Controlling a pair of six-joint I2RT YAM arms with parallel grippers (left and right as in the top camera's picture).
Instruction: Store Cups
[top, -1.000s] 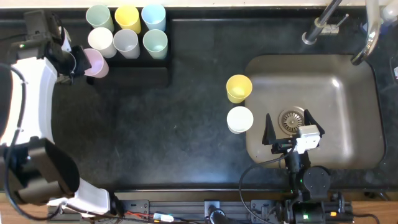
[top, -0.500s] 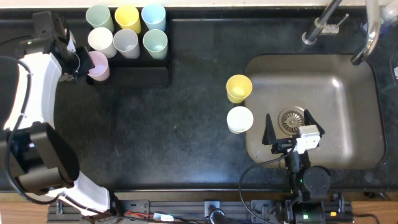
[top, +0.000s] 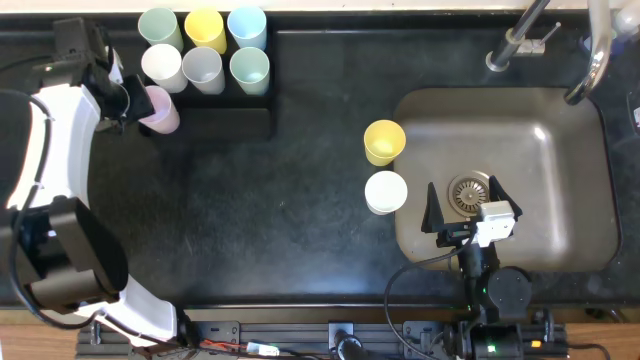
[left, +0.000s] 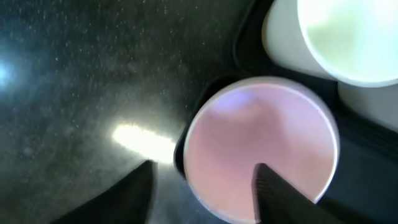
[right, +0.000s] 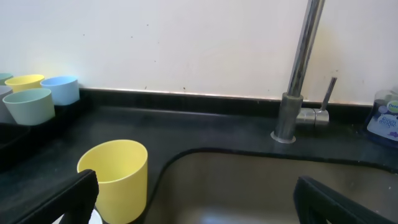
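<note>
**Left arm at the rack, right arm at the sink.** We show the left gripper (top: 127, 98) open astride the near wall of a round, pale pink plastic cup (top: 160, 108). In the left wrist view one of its fingers (left: 268, 193) sits inside the mouth and the other sits outside the wall.

The pink cup lies directly ahead of the fingertips with its mouth turned back toward the wrist. We judge its long axis to run close to upright, with a slight lean. Below it and just beyond the fingertips is the front-left corner of the black plastic rack (top: 235, 122). An off-white stored cup (left: 336, 37) stands just past the pink one. We cannot tell whether the pink cup's base touches the rack.

In our judgement, the coming move turns on drawing the open fingers away from the cup in the front row. The rack lies below the tool, but we expect no descent to be needed.

The right gripper (right: 196, 186) hangs over the stainless steel sink (top: 560, 130) with its fingers spread wide, holding nothing. A yellow plastic cup (right: 115, 177) stands ahead of its left-hand finger, and a white plastic cup (top: 385, 191) stands just beside the yellow one. The right arm is the nearer arm to both.
</note>
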